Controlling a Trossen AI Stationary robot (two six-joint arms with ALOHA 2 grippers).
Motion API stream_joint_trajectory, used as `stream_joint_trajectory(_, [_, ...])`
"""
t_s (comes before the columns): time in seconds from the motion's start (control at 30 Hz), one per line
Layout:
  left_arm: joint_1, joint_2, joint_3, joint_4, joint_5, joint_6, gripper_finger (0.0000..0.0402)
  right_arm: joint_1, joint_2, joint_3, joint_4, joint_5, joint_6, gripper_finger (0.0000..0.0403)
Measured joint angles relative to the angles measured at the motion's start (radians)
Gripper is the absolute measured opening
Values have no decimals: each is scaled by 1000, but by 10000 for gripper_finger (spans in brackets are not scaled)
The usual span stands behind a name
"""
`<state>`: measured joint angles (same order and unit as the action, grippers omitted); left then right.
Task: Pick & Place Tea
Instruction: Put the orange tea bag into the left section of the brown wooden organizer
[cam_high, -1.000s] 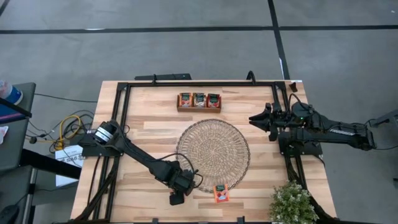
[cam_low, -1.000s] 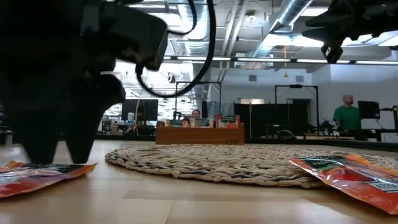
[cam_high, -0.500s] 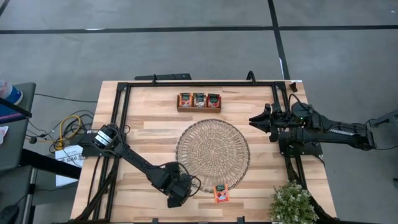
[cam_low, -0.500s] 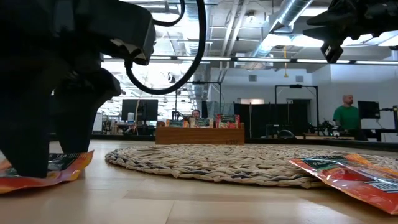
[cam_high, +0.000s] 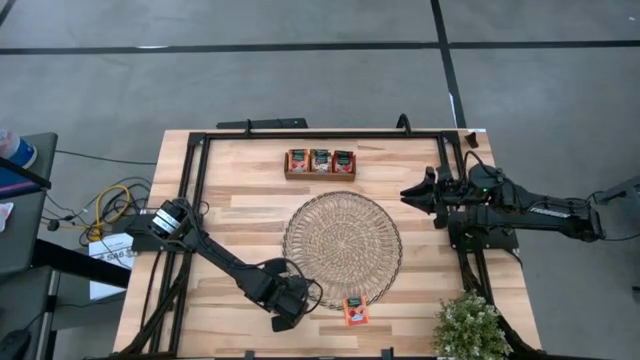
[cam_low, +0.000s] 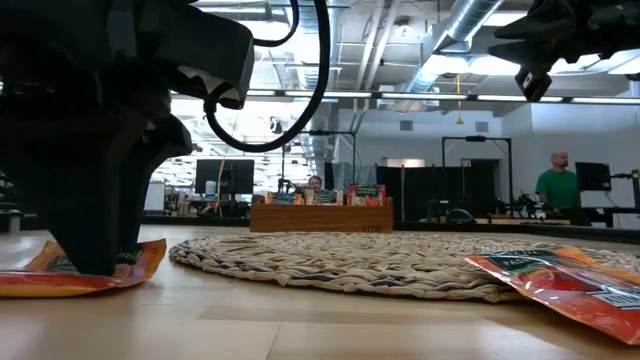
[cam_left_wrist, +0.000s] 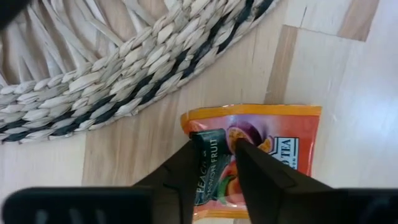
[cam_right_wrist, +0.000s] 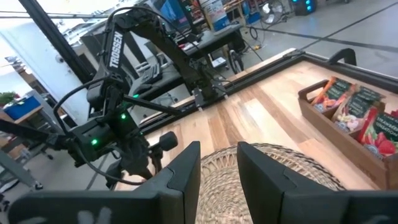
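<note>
Now my left gripper (cam_left_wrist: 214, 163) is closing its jaws on the red-orange square tea packet (cam_left_wrist: 273, 143) beside the round woven mat (cam_high: 342, 238); it looks nearly ready to lift. My right gripper (cam_right_wrist: 219, 163) waits apart, jaws parted, empty.

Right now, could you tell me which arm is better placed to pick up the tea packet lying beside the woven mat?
The left. The left gripper is already down on the tea packet at the mat's edge, fingers closing on it. The right gripper hangs high near the table's far right side.
</note>
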<state>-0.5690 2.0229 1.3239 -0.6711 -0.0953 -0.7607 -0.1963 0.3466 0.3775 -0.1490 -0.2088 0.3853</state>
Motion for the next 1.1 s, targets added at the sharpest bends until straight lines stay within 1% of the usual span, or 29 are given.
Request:
stream_joint_trajectory(0.17, [-1, -11, 5, -20, -21, -46, 55, 0, 0, 0, 0, -8, 0, 97])
stream_joint_trajectory(0.4, [-1, -5, 111, -241, -92, -8, 7, 0, 0, 0, 0, -10, 0, 97])
stream_joint_trajectory(0.6, [0, -7, 204, -377, -168, 12, 2, 0, 0, 0, 0, -10, 0, 97])
stream_joint_trajectory(0.7, [0, -7, 273, -485, -277, 12, 1, 0, 0, 0, 0, -9, 0, 97])
stream_joint_trajectory(0.83, [13, -9, 357, -654, -498, 58, 1, 0, 0, 0, 0, -9, 0, 97])
stream_joint_trajectory(0.93, [48, -10, 397, -749, -666, 105, 1, 0, 0, 0, 0, -9, 0, 97])
stream_joint_trajectory(1.0, [87, -11, 409, -784, -717, 137, 1, 0, 0, 0, 0, -9, 0, 97])
stream_joint_trajectory(1.1, [164, -12, 410, -791, -725, 191, 1, 0, 0, 0, 0, -9, 0, 97])
